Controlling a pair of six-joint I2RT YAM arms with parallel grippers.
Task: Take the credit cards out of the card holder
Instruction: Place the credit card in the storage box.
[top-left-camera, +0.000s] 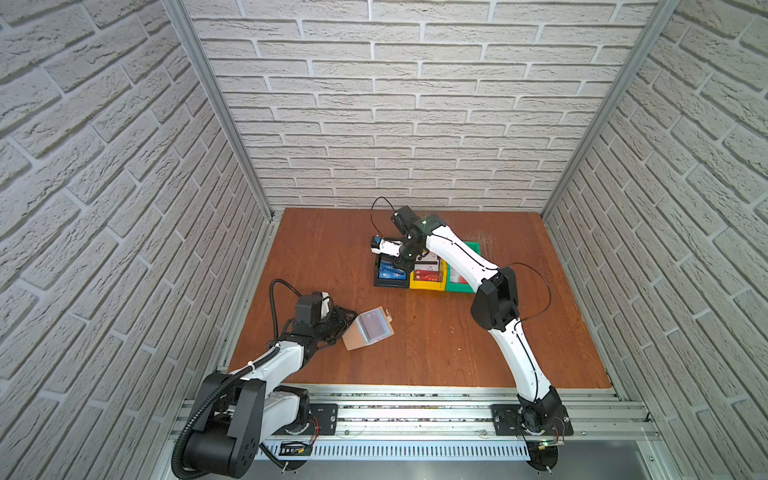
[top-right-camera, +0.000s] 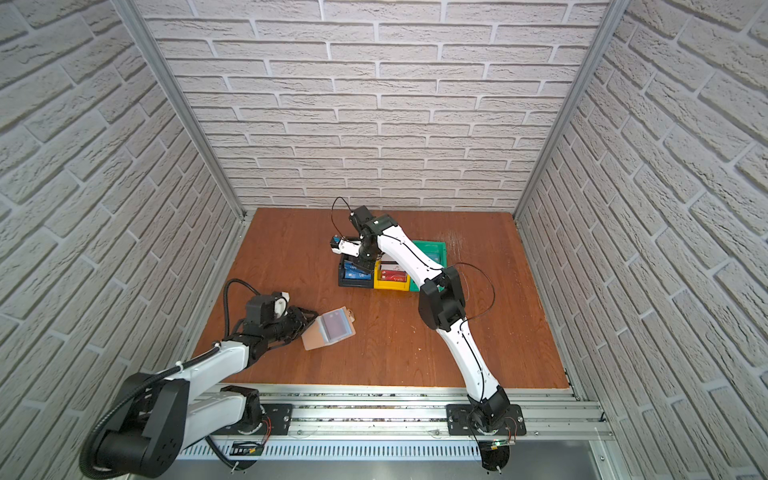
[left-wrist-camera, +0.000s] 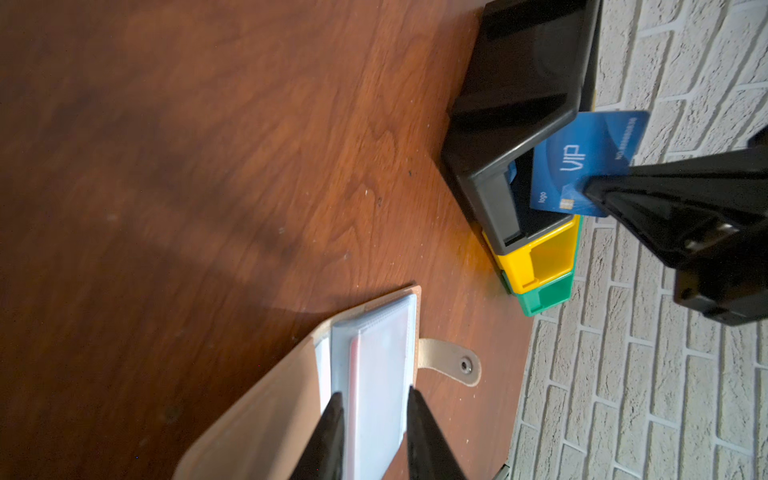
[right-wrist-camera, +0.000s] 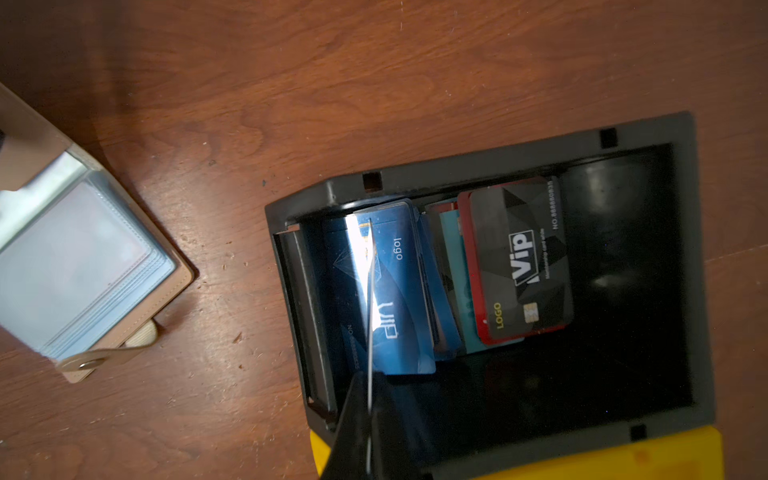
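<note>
Hard to see: The right arm covers much of the green bin (top-left-camera: 459, 286) in both top views. In the right wrist view the blue card (right-wrist-camera: 369, 299) shows only as a thin edge with bright glare. Something reddish sits in the sleeves (left-wrist-camera: 386, 365), but the cloudy plastic blurs it.
Made of: The card holder (top-left-camera: 368, 328) is a tan, leather-like booklet with soft see-through sleeves and a little snap tab (left-wrist-camera: 453, 365). The black bin (right-wrist-camera: 498, 166), yellow bin (top-left-camera: 426, 284) and green bin are hard plastic boxes, side by side. The table (top-left-camera: 415, 353) is brown wood.
Where: The card holder lies open near the left arm, well apart from the bins. More credit cards (right-wrist-camera: 519, 266) lie in the black bin: blue, teal and a black-and-red "Vip" one.
Left gripper (left-wrist-camera: 374, 397): partly closed, near the card holder, not squeezing anything.
Right gripper (left-wrist-camera: 598, 195): pinched tight on the blue "VIP" card, over the black bin.
</note>
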